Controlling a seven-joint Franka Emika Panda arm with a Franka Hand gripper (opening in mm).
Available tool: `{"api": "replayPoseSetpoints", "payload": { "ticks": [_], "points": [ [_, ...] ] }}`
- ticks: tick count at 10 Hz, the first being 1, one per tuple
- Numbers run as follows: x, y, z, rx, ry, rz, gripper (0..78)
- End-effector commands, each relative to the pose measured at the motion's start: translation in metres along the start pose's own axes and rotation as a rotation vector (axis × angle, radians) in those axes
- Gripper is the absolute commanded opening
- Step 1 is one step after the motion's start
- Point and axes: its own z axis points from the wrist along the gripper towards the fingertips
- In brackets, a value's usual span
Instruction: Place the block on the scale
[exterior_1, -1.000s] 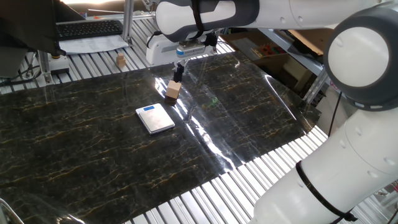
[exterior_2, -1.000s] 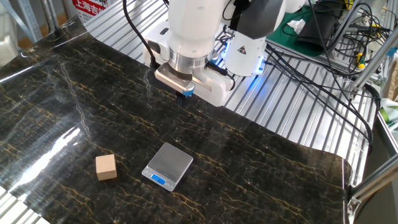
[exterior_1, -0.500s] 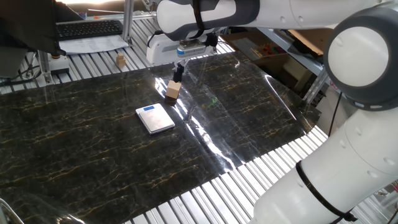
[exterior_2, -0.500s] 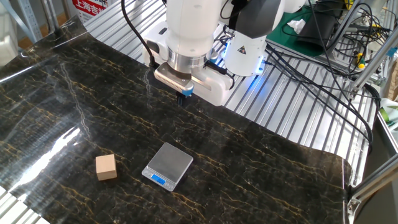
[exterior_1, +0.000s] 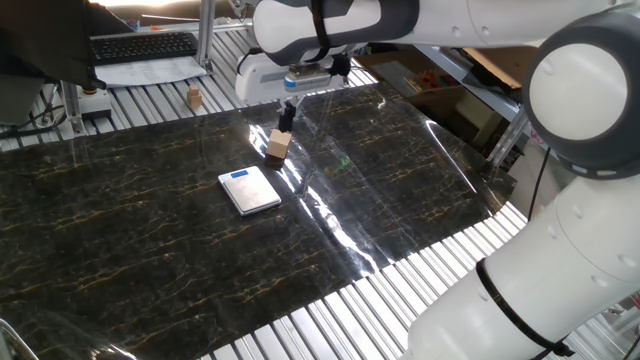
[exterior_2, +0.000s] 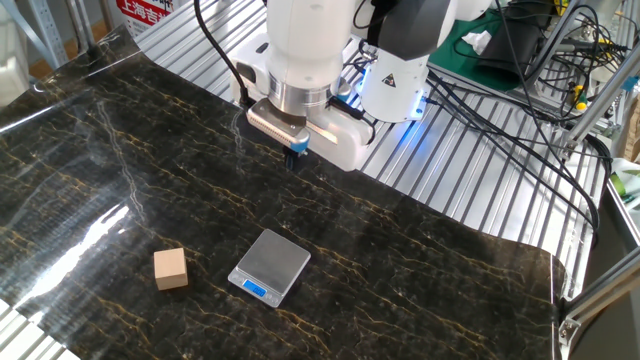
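Well apart, block (exterior_2: 171, 268) (untouched), gripper (exterior_2: 293, 156)

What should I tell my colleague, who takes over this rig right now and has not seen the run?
Gripper: up in the air above the mat, holding nothing; it is shut.
Block: on the dark mat, beside the scale, not touching it.
Scale: flat on the mat, platform bare, blue display strip on one edge.
Done: nothing yet.
Left: reach the block, grasp it, set it on the scale.
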Motion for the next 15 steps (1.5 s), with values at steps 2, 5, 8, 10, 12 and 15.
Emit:
{"api": "replayPoseSetpoints", "payload": {
  "ticks": [2, 5, 8, 10, 12, 15],
  "points": [
    [-0.001, -0.001, 0.001, -0.018, -0.028, 0.138, 0.0],
    [-0.004, -0.002, 0.006, -0.004, -0.028, 0.088, 0.0],
    [-0.008, -0.004, 0.015, -0.023, -0.031, 0.062, 0.0],
    [-0.019, -0.003, 0.023, -0.011, 0.072, 0.018, 0.0],
    [-0.035, -0.003, 0.026, 0.001, 0.114, 0.003, 0.0],
    [-0.057, -0.005, 0.026, -0.003, 0.113, 0.006, 0.0]
  ]
}}
